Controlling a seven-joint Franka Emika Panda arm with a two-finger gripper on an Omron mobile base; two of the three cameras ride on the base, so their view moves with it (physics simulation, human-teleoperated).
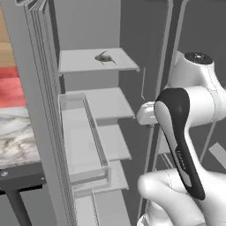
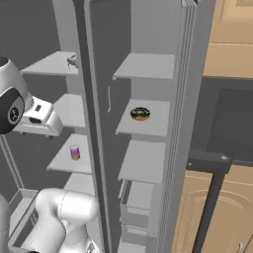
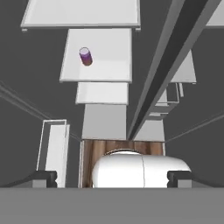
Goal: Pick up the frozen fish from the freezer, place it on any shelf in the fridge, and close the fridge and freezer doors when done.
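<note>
Fish [image 1: 105, 58] near middle of top freezer shelf [image 1: 88, 62] — tool [image 3: 112, 177] wide, well below

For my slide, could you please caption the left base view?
Frozen fish lies on the open freezer's top shelf, white arm alongside.

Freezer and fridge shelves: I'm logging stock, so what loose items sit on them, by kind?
Frozen fish: 1
Can, purple and orange: 1
Doughnut, dark-topped: 1
Total: 3
</note>
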